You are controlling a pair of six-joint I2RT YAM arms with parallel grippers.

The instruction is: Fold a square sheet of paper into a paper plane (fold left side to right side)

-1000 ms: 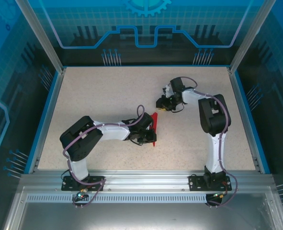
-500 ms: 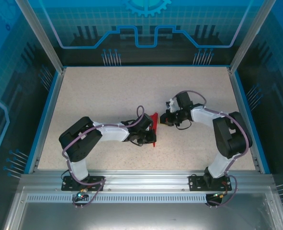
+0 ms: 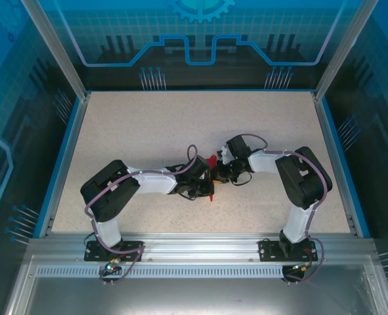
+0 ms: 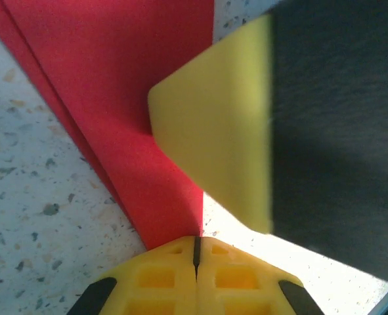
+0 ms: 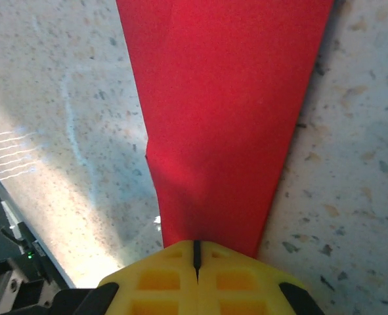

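Now the right tool (image 5: 195, 250) is brought to the paper plane (image 5: 220, 118), which is grasped by it and by the left tool (image 4: 195, 245).

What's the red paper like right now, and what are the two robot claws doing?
red paper: folded narrow, with creased layers along one side.
left gripper: shut, fingertips at the paper's edge.
right gripper: shut, fingertips against the paper.
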